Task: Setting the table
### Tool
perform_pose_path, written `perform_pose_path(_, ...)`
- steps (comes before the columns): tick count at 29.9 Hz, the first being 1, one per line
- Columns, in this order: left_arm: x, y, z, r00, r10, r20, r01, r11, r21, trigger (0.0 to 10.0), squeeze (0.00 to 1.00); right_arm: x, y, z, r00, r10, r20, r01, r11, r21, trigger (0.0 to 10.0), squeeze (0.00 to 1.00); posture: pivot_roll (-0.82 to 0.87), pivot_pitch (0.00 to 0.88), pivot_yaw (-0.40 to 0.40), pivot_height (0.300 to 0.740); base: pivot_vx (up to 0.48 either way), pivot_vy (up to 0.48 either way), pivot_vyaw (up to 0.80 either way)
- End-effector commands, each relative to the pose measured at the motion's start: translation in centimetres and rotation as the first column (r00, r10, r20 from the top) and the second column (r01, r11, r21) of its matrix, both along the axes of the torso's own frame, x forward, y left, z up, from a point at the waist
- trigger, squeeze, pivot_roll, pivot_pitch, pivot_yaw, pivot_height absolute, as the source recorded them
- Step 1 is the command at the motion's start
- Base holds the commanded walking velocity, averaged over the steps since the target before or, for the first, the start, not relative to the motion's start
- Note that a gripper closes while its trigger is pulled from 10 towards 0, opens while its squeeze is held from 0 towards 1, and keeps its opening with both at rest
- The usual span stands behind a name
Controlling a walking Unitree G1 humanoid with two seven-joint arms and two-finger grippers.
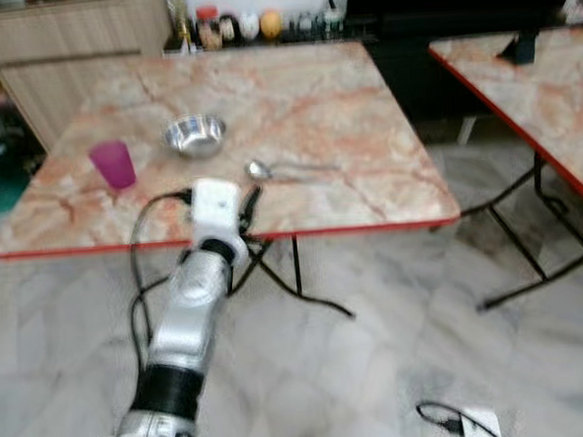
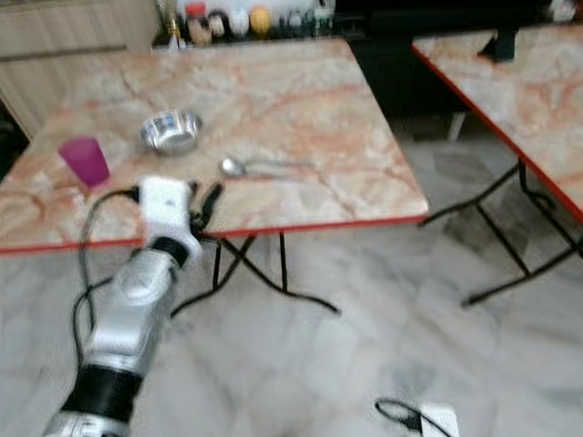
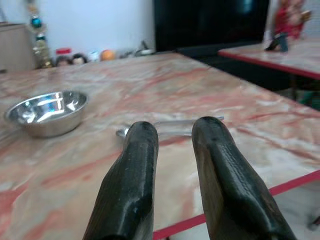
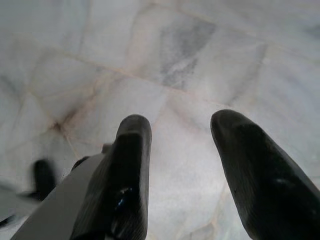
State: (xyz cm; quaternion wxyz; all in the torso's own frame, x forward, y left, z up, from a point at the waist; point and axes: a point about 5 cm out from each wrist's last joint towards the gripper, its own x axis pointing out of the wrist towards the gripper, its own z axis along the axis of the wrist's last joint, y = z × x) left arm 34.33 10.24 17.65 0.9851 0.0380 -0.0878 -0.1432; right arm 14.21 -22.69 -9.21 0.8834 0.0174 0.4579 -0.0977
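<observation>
Marble-patterned and edged in red, the surface [image 1: 345, 126] stands on a pale tiled floor [image 1: 379, 352], with a second one like it [image 1: 541, 94] off to the robot's right and a row of jars and bottles [image 1: 250, 25] behind its far edge. On it lie a steel bowl [image 1: 194, 134], a pink cup [image 1: 114, 164] to the left of the bowl near the front edge, and a metal spoon [image 1: 279, 169] to the right of the bowl, its round end toward the bowl and its handle pointing away to the right. The left claw [image 1: 250, 203] reaches over the front edge of the surface, just short of the spoon; in the left wrist view its two black fingers [image 3: 135, 175] stand slightly apart with a narrow gap between them, holding nothing and touching nothing, the spoon [image 3: 170, 127] lying just beyond their tips and the bowl [image 3: 47, 111] further off to one side. The right claw [image 4: 180, 135] hangs over the floor, its fingers [image 4: 127, 170] spread wide and empty.
</observation>
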Motion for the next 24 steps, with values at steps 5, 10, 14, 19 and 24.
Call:
perform_pose_path(5, 0.1, 0.9, 0.0, 1.0, 0.03, 0.003, -0.031, 0.999, 0.012, 10.0, 0.0, 0.1, 0.4, 0.0, 1.0, -0.008, 0.004, 0.008, 1.0, 0.014, 10.0, 0.0, 0.14, 0.0, -0.048, 0.707, 0.0, 0.352, 0.0)
perform_pose_path(10, 0.1, 1.0, -0.1, 0.999, 0.035, 0.001, -0.035, 0.999, 0.018, 10.0, 0.0, 0.2, 0.4, 0.0, 1.0, -0.008, 0.007, 0.008, 1.0, 0.016, 10.0, 0.0, 0.14, 0.0, -0.049, 0.707, 0.0, 0.346, 0.0)
perform_pose_path(14, 0.1, 1.1, -0.1, 0.999, 0.039, 0.0, -0.039, 0.999, 0.019, 10.0, 0.0, 0.2, 0.3, 0.0, 1.0, -0.008, 0.007, 0.007, 1.0, 0.015, 10.0, 0.0, 0.14, 0.0, -0.051, 0.707, 0.0, 0.333, 0.0)
perform_pose_path(19, 0.0, 1.4, -0.3, 0.999, 0.054, -0.003, -0.054, 0.998, 0.022, 10.0, 0.0, 0.3, 0.3, 0.0, 1.0, -0.002, 0.007, 0.002, 1.0, 0.013, 10.0, 0.0, 0.14, 0.0, -0.055, 0.707, 0.0, 0.317, 0.0)
perform_pose_path(24, -0.1, 2.0, -0.6, 0.997, 0.071, -0.004, -0.071, 0.997, 0.04, 10.0, 0.0, 0.3, 0.3, 0.0, 1.0, 0.0, 0.006, 0.0, 1.0, 0.013, 10.0, 0.0, 0.14, 0.0, -0.055, 0.707, 0.0, 0.0, 0.0)
